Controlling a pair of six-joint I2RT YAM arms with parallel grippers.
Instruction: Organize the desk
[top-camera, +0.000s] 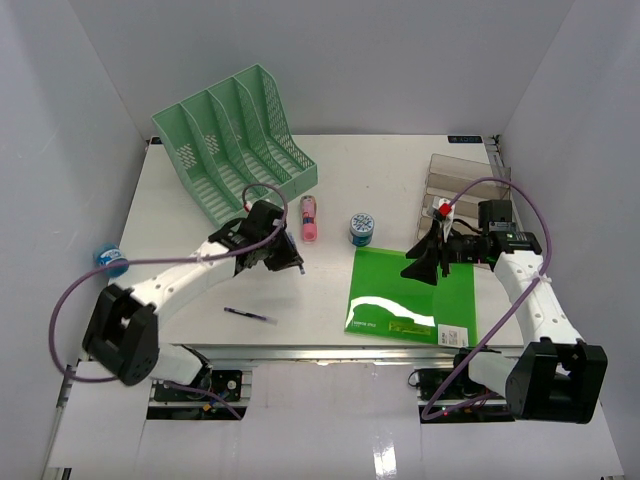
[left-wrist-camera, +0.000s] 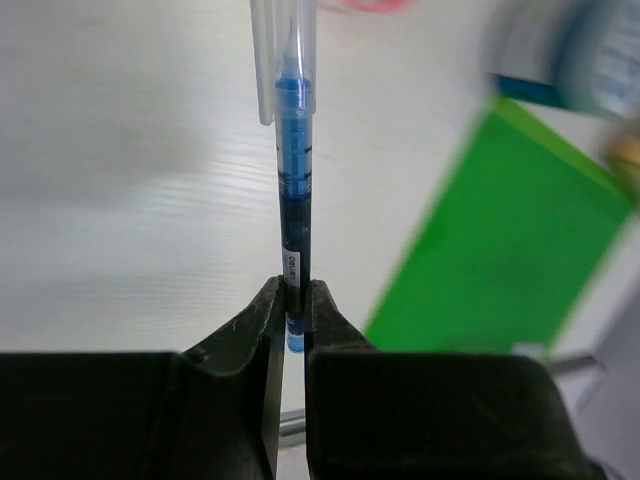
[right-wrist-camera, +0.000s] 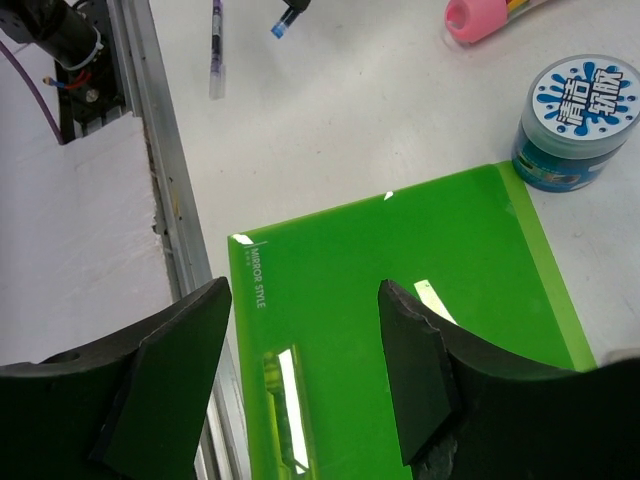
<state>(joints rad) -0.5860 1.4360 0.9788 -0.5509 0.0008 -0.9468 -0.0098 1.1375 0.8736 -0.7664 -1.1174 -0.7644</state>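
Grabbing pens: left gripper (left-wrist-camera: 295, 298) pinched tight on a blue pen (left-wrist-camera: 295, 170) near the middle of the desk (top-camera: 370, 170), right gripper (right-wrist-camera: 300, 370) open and empty above the folder (right-wrist-camera: 400, 260). Next, probably carry it to the right gripper.

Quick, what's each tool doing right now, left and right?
Left tool: closed on a blue pen.
Right tool: open, holding nothing, above the green folder.
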